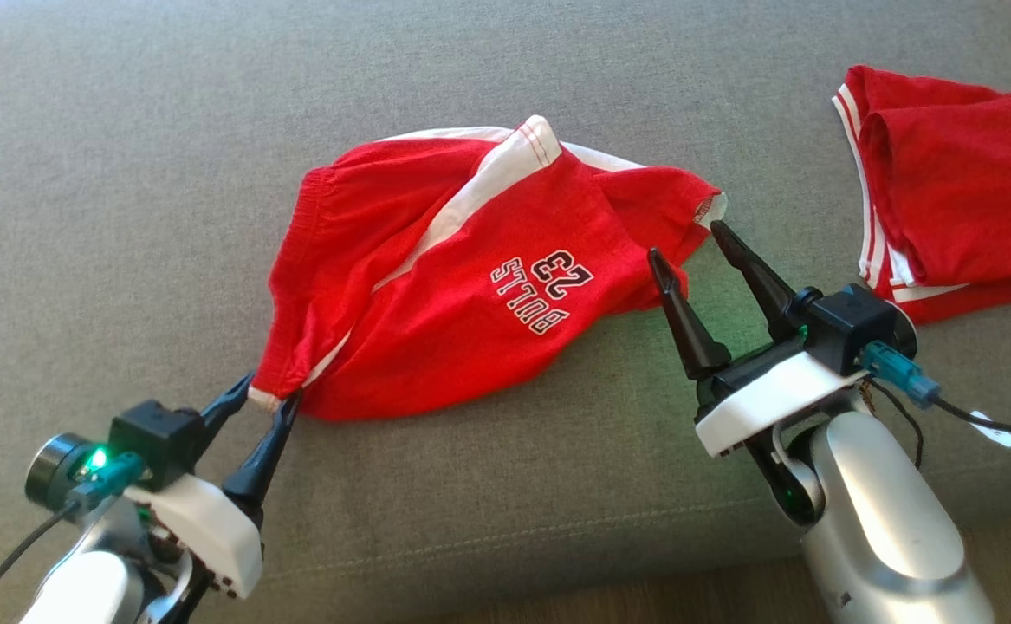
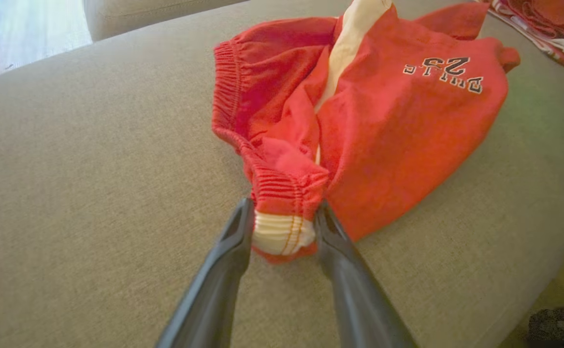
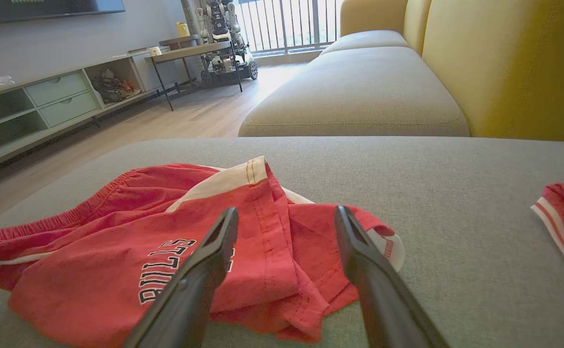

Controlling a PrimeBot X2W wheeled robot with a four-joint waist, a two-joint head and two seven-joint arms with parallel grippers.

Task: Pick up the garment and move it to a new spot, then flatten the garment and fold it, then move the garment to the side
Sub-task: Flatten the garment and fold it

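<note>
My left gripper (image 1: pixel 269 390) has its 2 fingers closing around the white-and-red waistband corner of the red shorts (image 1: pixel 470 286), close to the front edge of the grey cushion (image 1: pixel 124 173). My right gripper (image 1: pixel 684 240) has its fingers wide apart and holds nothing, its tips over the shorts' right end. The shorts lie rumpled across the cushion's middle, the "BULLS 23" print facing up. A second red garment (image 1: pixel 947 191) lies folded toward the right edge, apart from the shorts.
</note>
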